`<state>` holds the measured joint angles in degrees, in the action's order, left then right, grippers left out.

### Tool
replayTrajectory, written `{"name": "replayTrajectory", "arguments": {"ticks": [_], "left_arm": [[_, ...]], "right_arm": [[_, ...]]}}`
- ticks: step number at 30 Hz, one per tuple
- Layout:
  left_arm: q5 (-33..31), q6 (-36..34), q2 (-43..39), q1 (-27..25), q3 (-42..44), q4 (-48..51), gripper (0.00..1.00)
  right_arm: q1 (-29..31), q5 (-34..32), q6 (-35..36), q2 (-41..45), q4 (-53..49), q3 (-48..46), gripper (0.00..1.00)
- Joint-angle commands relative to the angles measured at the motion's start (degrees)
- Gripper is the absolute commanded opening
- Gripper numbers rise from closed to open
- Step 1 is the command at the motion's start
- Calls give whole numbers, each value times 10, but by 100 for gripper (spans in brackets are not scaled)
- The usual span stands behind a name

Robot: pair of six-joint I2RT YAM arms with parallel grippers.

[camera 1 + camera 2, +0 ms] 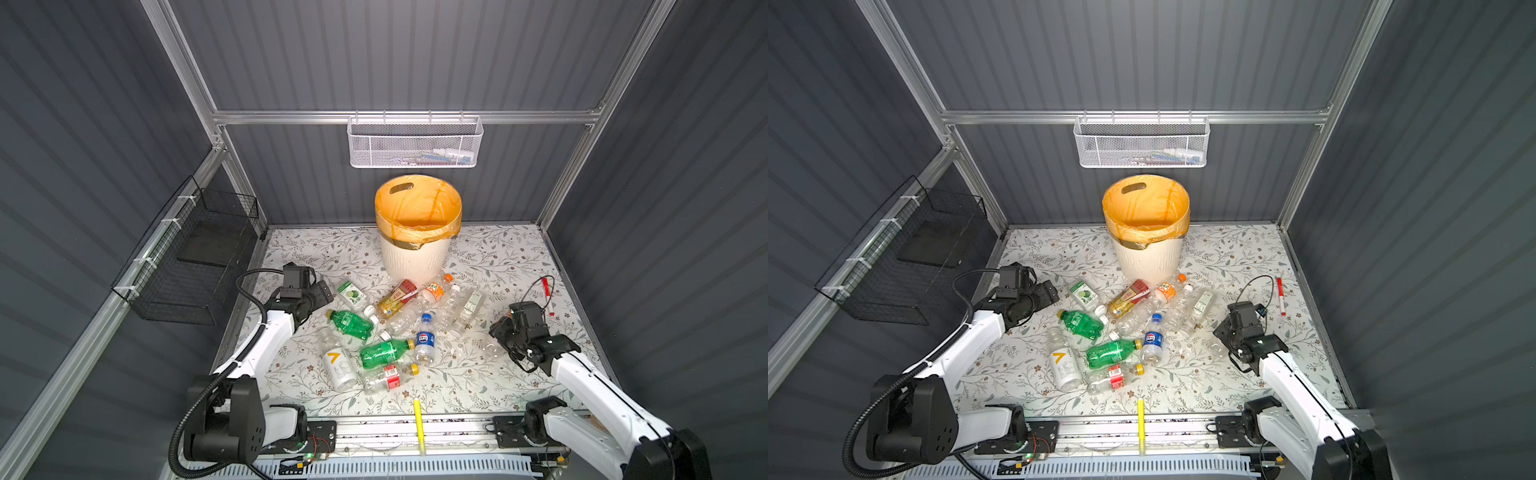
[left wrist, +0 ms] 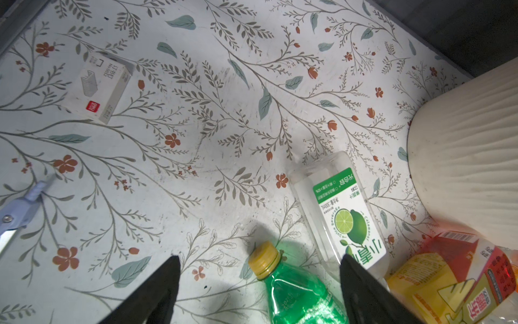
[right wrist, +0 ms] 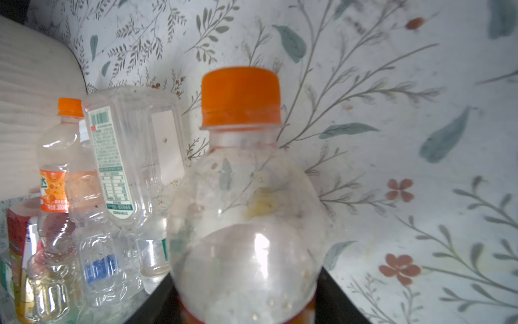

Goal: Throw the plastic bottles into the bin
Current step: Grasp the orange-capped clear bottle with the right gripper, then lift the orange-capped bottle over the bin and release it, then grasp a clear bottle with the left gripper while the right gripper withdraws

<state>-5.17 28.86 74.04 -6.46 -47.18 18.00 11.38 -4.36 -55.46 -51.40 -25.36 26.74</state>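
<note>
As the right end effector (image 3: 245, 275) clamps it, orange-capped bottle (image 3: 244, 182) points cap-outward.

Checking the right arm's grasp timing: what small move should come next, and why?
Probably lift the orange-capped clear bottle with the right gripper: the bottle sits between its fingers on the table, and they have already closed on it.

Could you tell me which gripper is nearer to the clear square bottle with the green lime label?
Left. The left gripper, jaws open, is right beside the clear lime-label bottle; the right gripper is across the bottle pile, clamped on a clear orange-capped bottle.
</note>
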Motion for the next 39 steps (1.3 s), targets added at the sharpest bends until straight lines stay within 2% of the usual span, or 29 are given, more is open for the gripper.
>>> {"name": "replayTrajectory", "arguments": {"ticks": [1,4,13,15,17,20,22,23,24,25,27,28,29,30,32,33,34,39], "left_arm": [[19,13,8,-2,-3,-9,89],[24,19,10,-2,-3,-9,89],[26,35,-13,-2,23,-9,89],[27,39,-19,-2,33,-15,89],[30,42,-22,-3,38,-15,89],[33,44,-29,-3,40,-18,89],[32,48,-34,-4,39,-19,89],[30,52,-37,-5,36,-15,89],[30,55,-40,-5,30,-10,89],[29,55,-45,-6,21,4,90],[22,56,-59,-7,3,33,95],[18,54,-71,-7,-2,46,97],[12,54,-83,-7,-3,55,99],[8,52,-96,-7,-4,63,100],[4,43,-111,-7,-6,76,100],[0,41,-114,-7,-12,89,100],[-1,37,-113,-7,-20,105,100],[-5,39,-126,-7,-40,148,100]], "right_arm": [[-38,15,-1,36,-48,-22,58],[-56,33,13,47,-62,-23,59],[-61,59,42,39,-107,27,59],[-60,82,57,24,-113,75,58],[-59,110,85,-9,-125,179,60],[-35,123,122,-116,-159,456,60],[-11,175,104,-236,-161,689,61],[0,207,89,-303,-157,797,64],[12,261,80,-378,-183,944,75],[20,273,82,-478,-256,1117,98],[11,253,82,-646,-409,1445,99],[-6,261,69,-676,-431,1490,99],[-20,280,62,-647,-403,1415,99],[-26,281,66,-596,-351,1303,99],[-28,259,57,-483,-193,1069,99],[-36,256,43,-437,-122,989,99],[-47,258,35,-415,-101,955,99],[-70,273,75,-385,-122,951,99]]}}
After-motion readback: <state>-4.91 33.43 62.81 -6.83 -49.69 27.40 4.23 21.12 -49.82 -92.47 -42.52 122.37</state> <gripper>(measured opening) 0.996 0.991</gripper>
